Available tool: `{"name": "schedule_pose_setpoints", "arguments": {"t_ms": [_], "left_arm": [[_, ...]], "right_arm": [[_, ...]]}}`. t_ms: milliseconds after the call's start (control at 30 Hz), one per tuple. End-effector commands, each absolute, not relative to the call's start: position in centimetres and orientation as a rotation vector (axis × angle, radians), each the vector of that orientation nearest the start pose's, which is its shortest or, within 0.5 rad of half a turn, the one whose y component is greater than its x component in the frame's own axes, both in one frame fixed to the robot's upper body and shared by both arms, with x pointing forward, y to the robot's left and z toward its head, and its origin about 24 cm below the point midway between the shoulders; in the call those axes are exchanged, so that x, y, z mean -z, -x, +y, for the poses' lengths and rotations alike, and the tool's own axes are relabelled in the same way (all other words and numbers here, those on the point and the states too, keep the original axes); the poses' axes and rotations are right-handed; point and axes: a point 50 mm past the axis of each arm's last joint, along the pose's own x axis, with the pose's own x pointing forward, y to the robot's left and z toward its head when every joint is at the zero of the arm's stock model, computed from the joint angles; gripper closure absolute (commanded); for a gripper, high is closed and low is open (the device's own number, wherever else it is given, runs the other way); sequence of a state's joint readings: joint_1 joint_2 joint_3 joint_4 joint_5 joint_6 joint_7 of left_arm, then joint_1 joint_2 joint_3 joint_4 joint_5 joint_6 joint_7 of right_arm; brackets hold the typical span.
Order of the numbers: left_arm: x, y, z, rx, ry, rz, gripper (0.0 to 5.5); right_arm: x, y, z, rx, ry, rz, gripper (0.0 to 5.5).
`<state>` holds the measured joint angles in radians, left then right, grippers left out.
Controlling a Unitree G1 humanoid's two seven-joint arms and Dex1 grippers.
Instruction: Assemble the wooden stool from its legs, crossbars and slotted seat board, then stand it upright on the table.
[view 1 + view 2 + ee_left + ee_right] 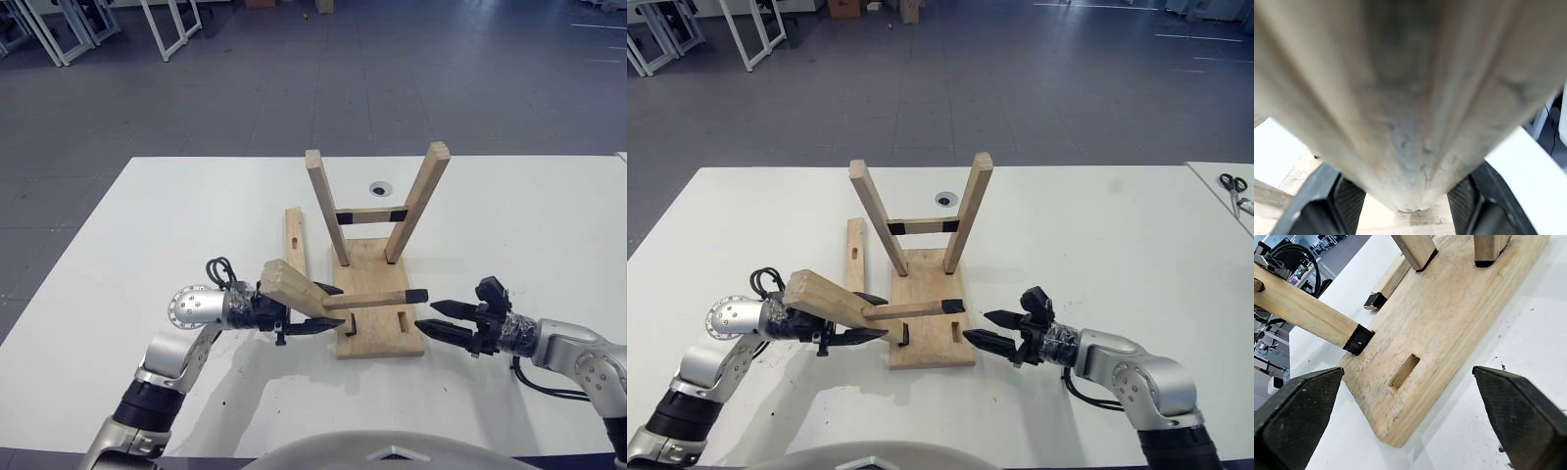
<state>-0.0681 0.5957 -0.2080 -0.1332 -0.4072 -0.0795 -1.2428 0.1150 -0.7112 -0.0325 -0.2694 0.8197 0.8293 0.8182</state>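
Wooden leg [292, 284] gripped in left hand [338, 305], beside seat board [377, 343].

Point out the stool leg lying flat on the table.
The loose leg beside the seat board; the standing legs are slotted in it, the held leg is in the left gripper.

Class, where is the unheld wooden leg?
Left eye view: the unheld wooden leg lies flat on the white table, left of the slotted wooden seat board.

Bright even light is coming from overhead — white table [147, 215] is glowing, soft shadows are lying beside the seat board [377, 338], floor [294, 78] behind is looking dimmer.
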Motion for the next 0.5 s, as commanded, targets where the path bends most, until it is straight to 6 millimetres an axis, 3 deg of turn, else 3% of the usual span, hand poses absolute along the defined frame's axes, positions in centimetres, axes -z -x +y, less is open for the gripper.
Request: {"name": "schedule_pose_setpoints", "arguments": {"t_ms": [33, 300, 433, 500], "left_arm": [[-4.1, -20.8, 18.3, 1.457, -0.527, 0.459, 3.46], [-1.6, -19.4, 17.6, 1.551, -0.451, 0.605, 3.46], [-2.8, -21.0, 17.1, 1.508, -0.442, 0.482, 3.46], [-3.8, -21.9, 17.0, 1.48, -0.446, 0.419, 3.08]], "right_arm": [[-5.2, -18.4, -20.2, -0.978, -0.206, 0.722, 0.64], [-3.9, -18.9, -17.5, -0.967, 0.079, 0.625, 0.64], [-4.0, -19.7, -16.7, -0.9, 0.111, 0.546, 0.64], [-3.9, -19.6, -16.4, -0.887, 0.111, 0.533, 0.6]]}}
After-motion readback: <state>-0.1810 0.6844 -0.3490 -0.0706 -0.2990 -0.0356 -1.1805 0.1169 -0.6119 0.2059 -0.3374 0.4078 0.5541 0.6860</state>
